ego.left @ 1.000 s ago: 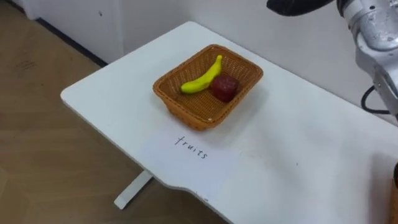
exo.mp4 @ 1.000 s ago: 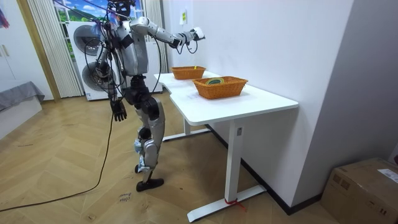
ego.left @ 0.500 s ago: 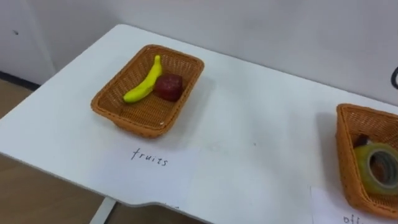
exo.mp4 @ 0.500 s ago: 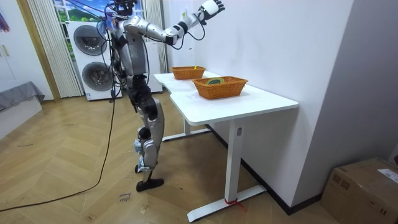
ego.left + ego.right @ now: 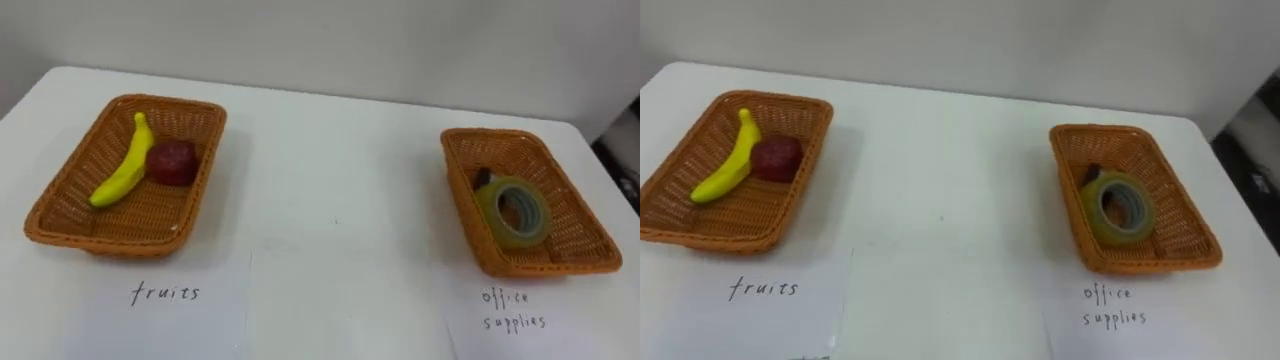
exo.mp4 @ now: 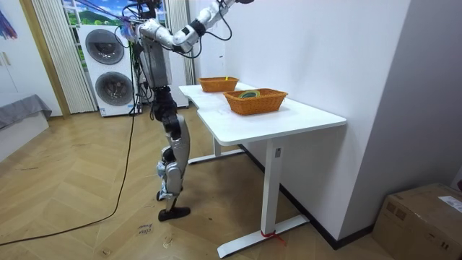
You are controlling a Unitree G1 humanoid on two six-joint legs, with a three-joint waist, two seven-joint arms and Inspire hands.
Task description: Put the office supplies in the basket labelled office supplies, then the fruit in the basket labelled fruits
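White table (image 5: 340, 200), dark item (image 5: 483, 181) half-hidden behind tape (image 5: 513, 210) — right hand (image 6: 240, 1) cut off, state unclear.

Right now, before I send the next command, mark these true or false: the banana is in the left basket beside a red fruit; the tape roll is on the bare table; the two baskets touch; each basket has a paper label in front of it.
1. The banana lies in the left basket beside a dark red fruit. True.
2. The tape roll sits on the bare table. False: it is inside the right basket.
3. The two baskets touch. False: they stand apart, with bare table between them.
4. A paper label lies in front of each basket. True: the left label and the right label.
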